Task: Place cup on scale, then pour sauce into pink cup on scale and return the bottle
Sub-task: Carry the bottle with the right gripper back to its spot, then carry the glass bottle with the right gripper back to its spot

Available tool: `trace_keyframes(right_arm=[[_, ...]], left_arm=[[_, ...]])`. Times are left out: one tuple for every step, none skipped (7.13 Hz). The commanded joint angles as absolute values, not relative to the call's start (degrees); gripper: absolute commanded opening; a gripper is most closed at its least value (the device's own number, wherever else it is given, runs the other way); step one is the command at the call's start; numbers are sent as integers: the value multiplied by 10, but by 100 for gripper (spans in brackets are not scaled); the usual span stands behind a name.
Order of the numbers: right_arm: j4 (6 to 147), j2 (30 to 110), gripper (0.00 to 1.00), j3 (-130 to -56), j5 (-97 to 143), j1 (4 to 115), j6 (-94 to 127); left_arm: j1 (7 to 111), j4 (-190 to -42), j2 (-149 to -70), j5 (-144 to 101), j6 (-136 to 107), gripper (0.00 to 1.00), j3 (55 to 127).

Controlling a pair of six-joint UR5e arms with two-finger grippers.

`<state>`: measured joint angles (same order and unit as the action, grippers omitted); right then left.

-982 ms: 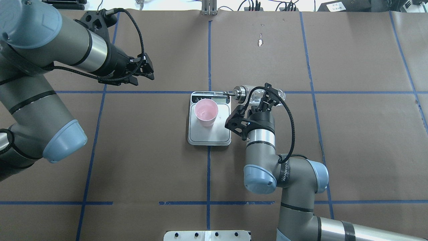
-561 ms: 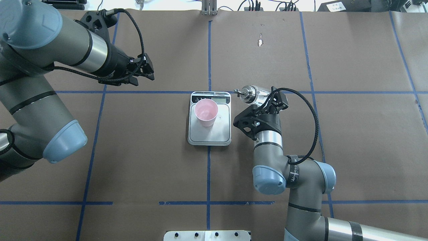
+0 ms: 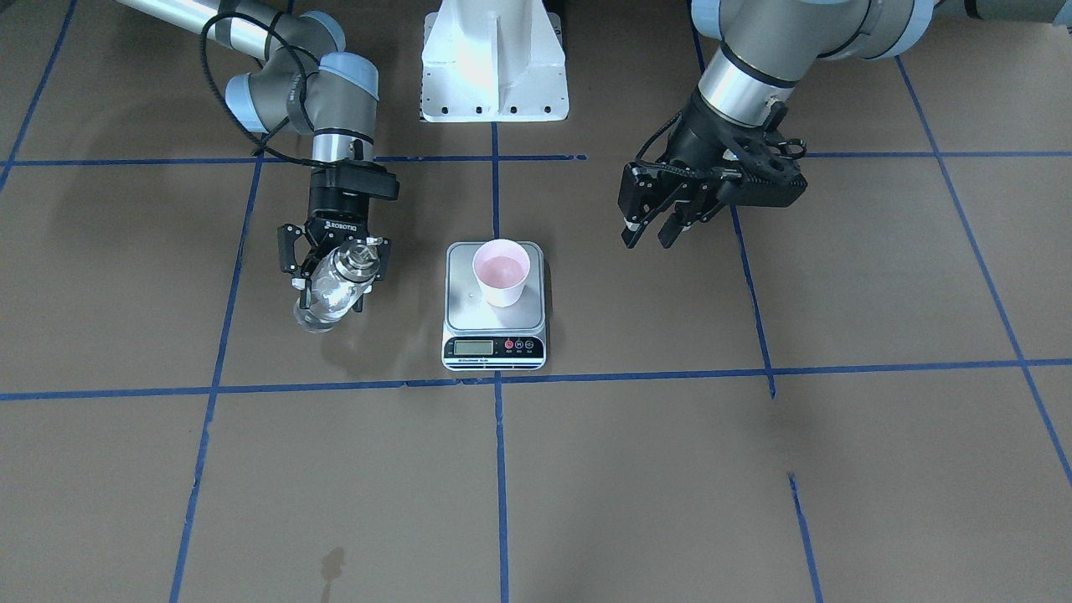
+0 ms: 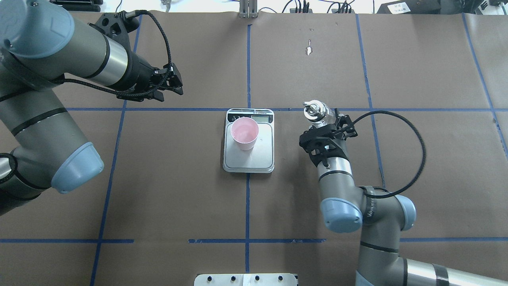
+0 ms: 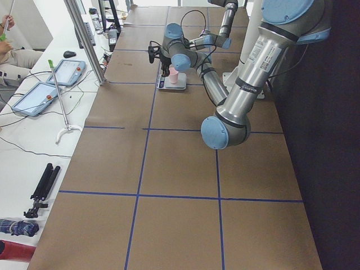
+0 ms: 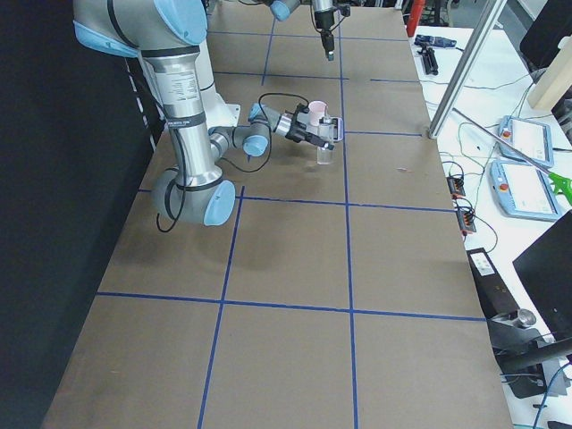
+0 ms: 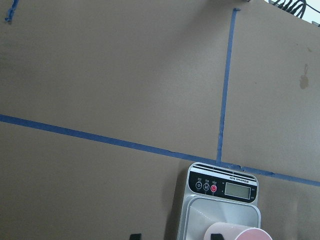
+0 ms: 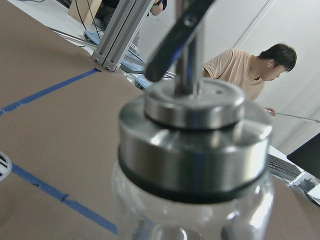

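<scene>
Right gripper [image 3: 332, 283] is clamped on the bottle [image 3: 322, 306], holding it spout-up beside the scale [image 3: 469, 314] without touching it. The pink cup [image 3: 501, 272] sits on the platform. Left gripper [image 3: 646, 241] hangs well off to the other side, fingers spread, holding nothing.

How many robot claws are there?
2. The black two-finger left gripper hangs open above the brown table, away from the flat silver scale. The right gripper grips the small clear glass bottle beside the scale.
</scene>
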<state>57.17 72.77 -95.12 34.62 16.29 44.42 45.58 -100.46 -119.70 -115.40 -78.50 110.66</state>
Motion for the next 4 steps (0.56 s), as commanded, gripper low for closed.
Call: trace_keyframes(right_arm=[[488,772,0,-952,366,166,527],[475,792,0,-953,375,166,538],[471,793,0,-954,399,176,538],[460,796,0,-958,406,181,541]], left_arm=[[456,-1005,-1198,-1154,-787,56,1110],[456,-999,-1197,-1154,-787,56,1114],[458,-999,-1197,-1154,-787,56,1114],[458,-994,-1198,-1154,-787,56,1120]])
